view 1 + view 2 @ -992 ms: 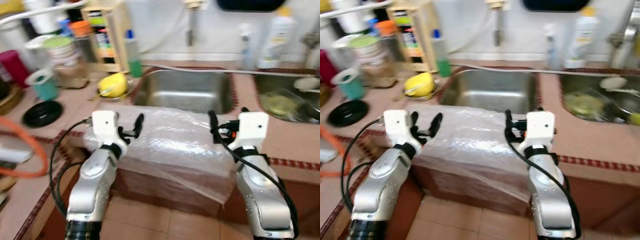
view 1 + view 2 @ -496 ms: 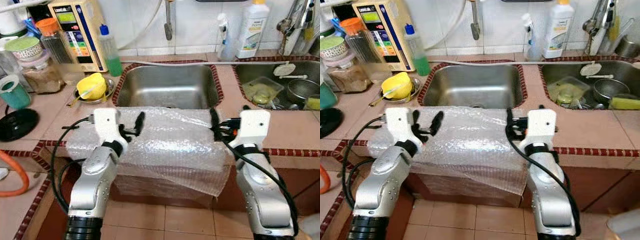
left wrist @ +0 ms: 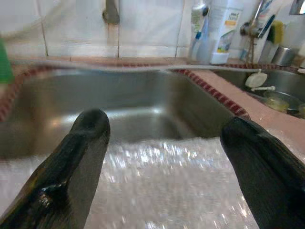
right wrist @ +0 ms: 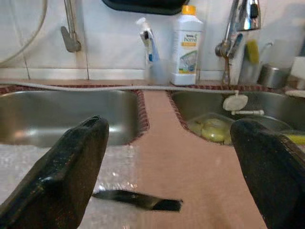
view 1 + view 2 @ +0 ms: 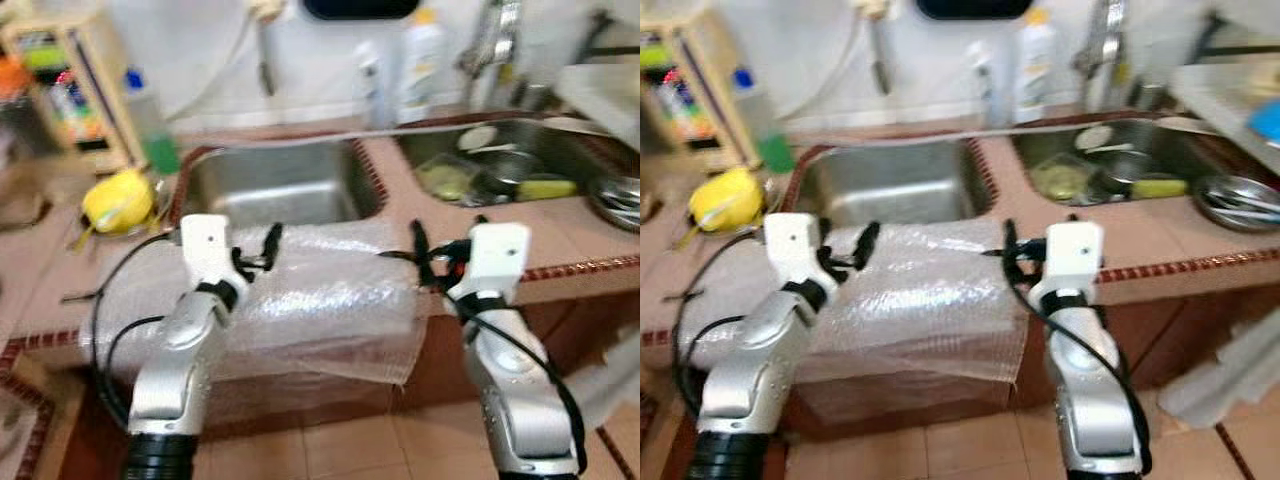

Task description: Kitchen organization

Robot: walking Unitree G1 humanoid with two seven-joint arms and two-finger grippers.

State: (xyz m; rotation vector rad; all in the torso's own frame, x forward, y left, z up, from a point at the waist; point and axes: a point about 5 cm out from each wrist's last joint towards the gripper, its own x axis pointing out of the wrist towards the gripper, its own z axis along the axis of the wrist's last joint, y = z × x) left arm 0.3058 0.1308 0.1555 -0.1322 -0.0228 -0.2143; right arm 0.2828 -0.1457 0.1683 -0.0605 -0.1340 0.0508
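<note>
A sheet of bubble wrap (image 5: 320, 300) lies draped over the front edge of the tiled counter (image 5: 590, 240), hanging down toward the floor, directly between the two grippers. The left gripper (image 5: 262, 250) hovers over the sheet's left part with its black fingers (image 3: 76, 157) spread apart, holding nothing. The right gripper (image 5: 420, 255) is at the sheet's right edge, its fingers (image 4: 66, 167) likewise wide apart and empty; a thin dark strip (image 4: 138, 200) lies on the counter just ahead of it. Just beyond both grippers sits the empty steel sink (image 5: 270, 185). Further right of the right gripper is a second basin (image 5: 500, 165) with dishes inside. A white detergent bottle (image 4: 186, 45) stands by the wall behind. A yellow object (image 5: 115, 200) rests left of the left gripper.
</note>
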